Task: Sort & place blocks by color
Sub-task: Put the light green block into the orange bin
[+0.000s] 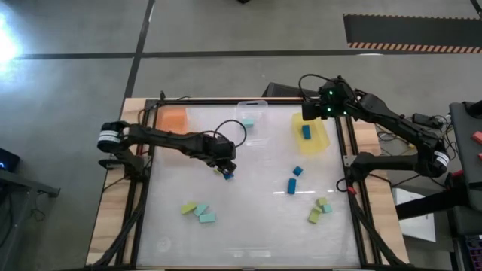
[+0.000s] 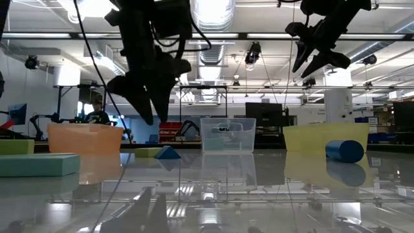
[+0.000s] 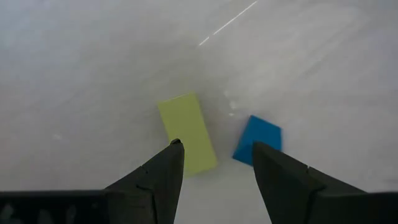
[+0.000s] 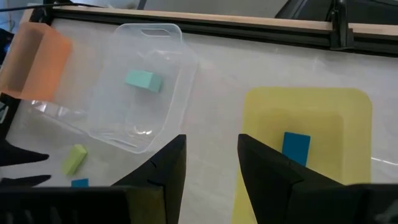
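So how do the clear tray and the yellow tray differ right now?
The clear tray holds one light teal block; the yellow tray holds one darker blue block. The clear tray sits at the table's far middle, the yellow one farther right, under the right gripper. Both are rectangular, holding a single block.

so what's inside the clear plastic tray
One light teal rectangular block lies inside the clear plastic tray, near its far end. The right wrist view shows the rest of its floor bare; nothing is covered, since the walls are see-through.

One block [image 4: 142, 80] in the middle tray [image 4: 163, 36]
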You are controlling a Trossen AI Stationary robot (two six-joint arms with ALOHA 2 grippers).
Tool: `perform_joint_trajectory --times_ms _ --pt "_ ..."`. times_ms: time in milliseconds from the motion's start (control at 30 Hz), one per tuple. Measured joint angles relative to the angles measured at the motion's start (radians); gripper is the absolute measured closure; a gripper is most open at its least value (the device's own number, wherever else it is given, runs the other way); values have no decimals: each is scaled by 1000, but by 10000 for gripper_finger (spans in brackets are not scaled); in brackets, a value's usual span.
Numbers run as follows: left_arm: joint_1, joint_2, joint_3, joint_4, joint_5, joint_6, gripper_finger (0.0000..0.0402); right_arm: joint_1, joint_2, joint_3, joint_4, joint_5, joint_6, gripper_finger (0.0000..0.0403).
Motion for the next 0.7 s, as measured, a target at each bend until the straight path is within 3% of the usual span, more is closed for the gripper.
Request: perform_joint_trajectory --times_ms 700 --pt "16 174 0 22 5 2 228 0 0 -1 0 0 1 266"
